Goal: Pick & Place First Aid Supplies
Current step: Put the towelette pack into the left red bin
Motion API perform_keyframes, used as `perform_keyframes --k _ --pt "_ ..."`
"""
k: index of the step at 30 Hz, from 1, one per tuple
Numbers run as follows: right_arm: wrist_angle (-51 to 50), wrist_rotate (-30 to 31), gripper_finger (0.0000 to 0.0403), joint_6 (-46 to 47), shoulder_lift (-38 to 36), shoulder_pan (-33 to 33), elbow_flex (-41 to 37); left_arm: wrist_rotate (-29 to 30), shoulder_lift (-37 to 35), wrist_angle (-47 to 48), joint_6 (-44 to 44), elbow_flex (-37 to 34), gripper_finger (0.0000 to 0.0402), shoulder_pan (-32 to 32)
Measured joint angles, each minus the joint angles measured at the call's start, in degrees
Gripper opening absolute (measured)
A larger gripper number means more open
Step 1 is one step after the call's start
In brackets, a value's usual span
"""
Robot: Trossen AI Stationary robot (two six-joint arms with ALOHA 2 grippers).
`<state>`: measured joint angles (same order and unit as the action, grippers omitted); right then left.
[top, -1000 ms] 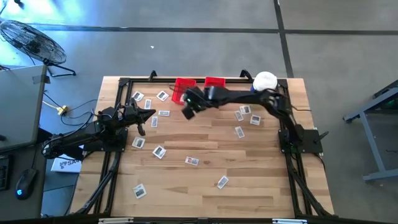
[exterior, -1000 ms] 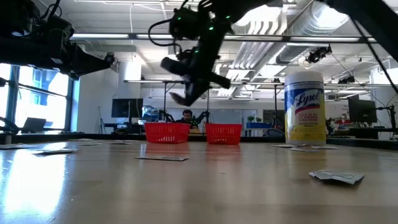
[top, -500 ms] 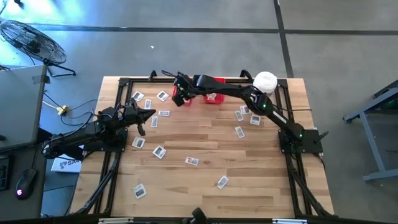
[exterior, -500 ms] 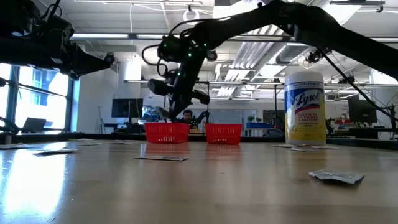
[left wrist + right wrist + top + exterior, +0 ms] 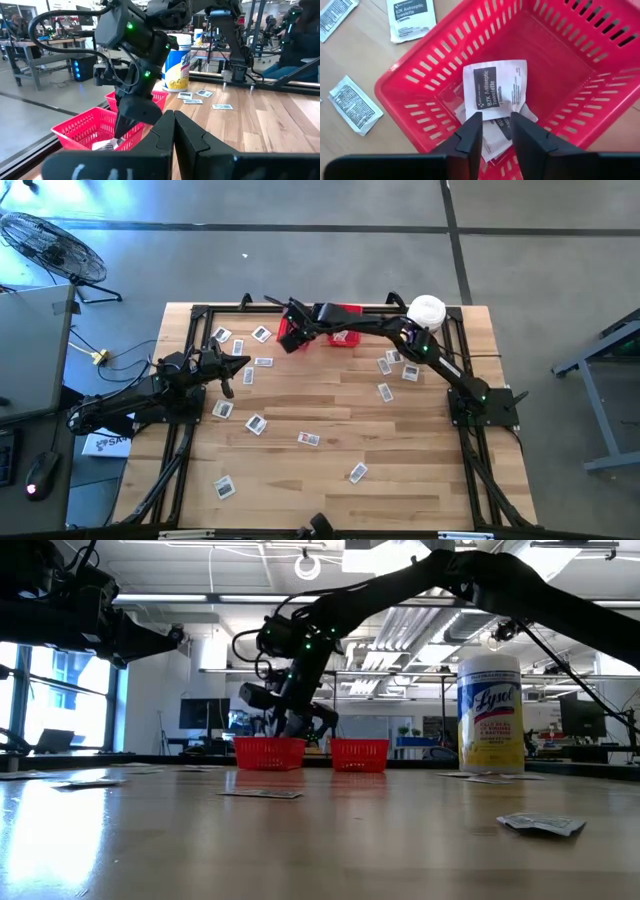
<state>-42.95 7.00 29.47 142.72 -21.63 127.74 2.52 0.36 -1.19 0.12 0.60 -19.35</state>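
We see our right gripper (image 5: 494,131) above the left red bin (image 5: 555,75) at the table's (image 5: 330,410) far edge, fingers slightly apart, holding nothing. An antiseptic towelette packet (image 5: 494,90) lies inside the bin. Our left gripper (image 5: 226,377) waits with fingers closed, empty.

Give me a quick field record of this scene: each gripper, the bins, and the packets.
right gripper: open, above the left red bin
left gripper: shut, hovering over the table's left side
packet in bin: antiseptic towelette packet lying on others inside
right red bin: beside the left one
loose packets: scattered on the wooden table
Lysol jar: upright, far right corner
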Motion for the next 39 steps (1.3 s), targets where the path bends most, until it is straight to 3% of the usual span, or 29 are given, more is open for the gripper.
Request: perform_keyframes --k 5,12,17,21,28,39 --pt "-6.9 2.82 0.0099 -4.43 -4.85 0.69 0.02 0.0 0.0 0.0 -0.01 0.0 0.0001 0.0" --pt "-32.22 11.64 0.0088 -8.75 -13.5 3.72 -0.41 0.2 -0.02 -0.02 -0.02 0.0 0.0001 0.69" --pt "-39.25 12.64 0.0087 -4.9 -20.66 5.62 -9.1 -0.01 0.0 -0.04 0.0 0.0 0.0001 2.17" --pt "-34.38 12.62 0.0087 0.63 -29.26 6.82 -25.44 -0.09 0.0 -0.02 -0.02 0.0 0.0001 2.16" --pt "-15.45 11.35 0.0087 14.47 -45.86 8.19 -55.58 -0.07 0.0 -0.02 -0.02 0.0 0.0001 2.15" --pt "0.49 17.89 0.0088 37.29 -66.93 10.37 -85.13 -0.04 0.0 0.0 0.0 0.0 0.0001 2.14"
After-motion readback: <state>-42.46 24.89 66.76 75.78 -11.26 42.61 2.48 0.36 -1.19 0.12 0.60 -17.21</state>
